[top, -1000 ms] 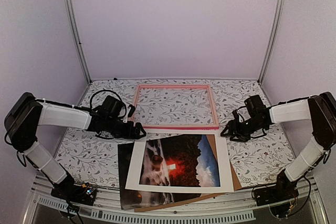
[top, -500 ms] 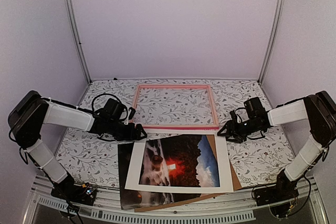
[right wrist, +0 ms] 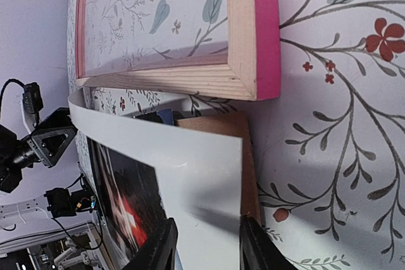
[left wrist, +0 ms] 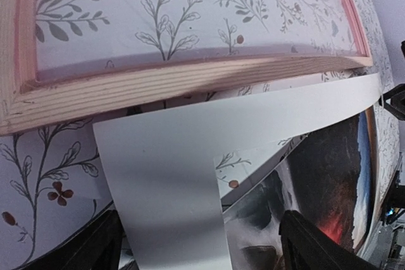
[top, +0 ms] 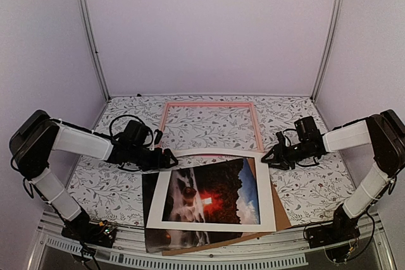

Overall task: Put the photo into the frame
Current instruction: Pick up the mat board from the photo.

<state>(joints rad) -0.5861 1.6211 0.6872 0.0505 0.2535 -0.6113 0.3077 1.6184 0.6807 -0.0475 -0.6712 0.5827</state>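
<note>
white mat [top: 215,155] far edge bowed upward, right gripper [top: 265,159] jaws narrowed

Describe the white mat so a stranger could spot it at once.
On the flowered table, find the stack of sheets on the near side of the pink frame. The mat is the top sheet. Unlike the dark glossy photo showing through it and the brown board underneath, it is white with a rectangular opening.
</note>
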